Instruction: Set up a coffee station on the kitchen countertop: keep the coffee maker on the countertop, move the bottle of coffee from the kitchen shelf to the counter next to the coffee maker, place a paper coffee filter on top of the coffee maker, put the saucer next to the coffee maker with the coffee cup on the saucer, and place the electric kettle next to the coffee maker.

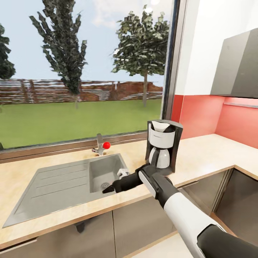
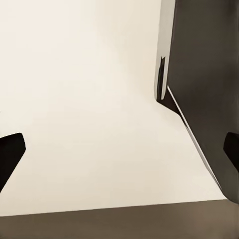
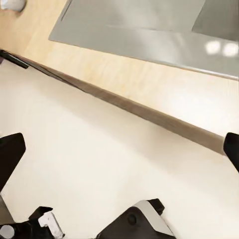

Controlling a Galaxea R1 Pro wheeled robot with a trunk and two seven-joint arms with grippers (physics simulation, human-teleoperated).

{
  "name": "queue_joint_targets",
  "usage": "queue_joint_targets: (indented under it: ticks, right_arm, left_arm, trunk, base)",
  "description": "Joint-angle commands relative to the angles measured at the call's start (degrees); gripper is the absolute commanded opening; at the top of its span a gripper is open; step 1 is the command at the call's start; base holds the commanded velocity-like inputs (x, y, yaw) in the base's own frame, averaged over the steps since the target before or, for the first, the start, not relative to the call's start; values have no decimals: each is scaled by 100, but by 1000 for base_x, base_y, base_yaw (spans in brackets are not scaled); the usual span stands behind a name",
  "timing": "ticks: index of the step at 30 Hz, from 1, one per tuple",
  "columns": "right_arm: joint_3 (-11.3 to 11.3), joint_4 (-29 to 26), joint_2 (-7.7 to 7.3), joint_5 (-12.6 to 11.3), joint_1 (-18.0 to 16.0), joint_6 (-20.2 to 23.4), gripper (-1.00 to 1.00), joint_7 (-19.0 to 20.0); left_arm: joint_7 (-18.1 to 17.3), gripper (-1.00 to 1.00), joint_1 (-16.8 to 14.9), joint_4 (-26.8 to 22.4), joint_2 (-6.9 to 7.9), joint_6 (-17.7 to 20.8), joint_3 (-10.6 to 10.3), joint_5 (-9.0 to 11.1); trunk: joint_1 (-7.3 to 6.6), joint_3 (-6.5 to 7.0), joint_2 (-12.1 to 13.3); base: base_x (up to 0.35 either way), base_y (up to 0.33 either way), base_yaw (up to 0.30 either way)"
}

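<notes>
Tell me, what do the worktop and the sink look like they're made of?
The kitchen countertop looks like pale wood or wood-look laminate, with faint grain and a matte finish. The sink looks like brushed grey metal, probably stainless steel, judging by its soft sheen and ribbed drainer.

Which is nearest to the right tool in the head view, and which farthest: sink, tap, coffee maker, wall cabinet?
From the right tool:
1. Sink: its basin lies right behind the tool.
2. Tap at the window side and coffee maker to the right on the counter: too close to call.
3. Wall cabinet: high on the far right, farthest.
</notes>
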Motion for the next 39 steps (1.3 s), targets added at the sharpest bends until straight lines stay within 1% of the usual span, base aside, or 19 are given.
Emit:
queue_joint_targets:
  ticks: [1, 4, 7, 8, 12, 20, 32, 35, 36, 37, 39]
  right_arm:
    - [5, -4, 0, 4, 2, 19, 100, 80]
    - [64, 0, 0, 4, 5, 20, 100, 126]
    - [340, -3, 0, 4, 6, 18, 100, 145]
    - [401, -5, 0, 4, 6, 16, 100, 146]
    - [507, 2, 0, 3, 6, 15, 100, 148]
    - [518, 13, 0, -2, 6, 20, 100, 148]
    - [518, 59, 0, -5, 20, 18, 100, 148]
    - [520, 66, 0, -5, 168, 16, 100, 148]
    - [529, 61, 0, -2, 266, 18, 100, 148]
    - [752, 49, 0, 3, 650, 21, 100, 148]
    - [1096, 44, 0, 3, 908, 22, 100, 148]
  left_arm:
    - [14, 100, 3, -1, -4, 15, 47, -62]
    - [16, 100, 2, 1, -8, 15, 44, -65]
    - [18, 100, 2, 6, -15, 12, 48, -72]
    - [18, 100, 4, 6, -16, 13, 46, -72]
    - [19, 100, 0, 7, -24, 15, 43, -73]
    - [19, 100, 2, 7, -17, 14, 42, -73]
    - [18, 100, 3, 7, -24, 14, 42, -73]
    - [17, 100, 1, 7, -20, 15, 42, -76]
    - [16, 100, 0, 7, -16, 15, 40, -75]
    - [18, 100, 0, 7, -1, 15, 37, -74]
    - [17, 100, 0, 7, 5, 15, 35, -74]
  trunk:
    - [2, 0, -3]
    - [2, 0, -3]
    - [2, 0, -3]
    - [2, 0, -3]
    - [2, 21, -3]
    - [2, 76, -3]
    - [2, 138, -3]
    - [2, 152, -3]
    - [2, 156, -3]
    - [2, 160, -3]
    - [2, 169, -3]
  base:
    - [0, 0, 0]
    - [0, 0, 0]
    - [0, 0, 0]
    - [0, 0, 0]
    - [0, 0, -51]
    - [0, 0, -209]
    - [0, 0, -261]
    - [0, 0, -274]
    - [0, 0, -274]
    - [0, 0, -275]
    - [0, 0, -275]
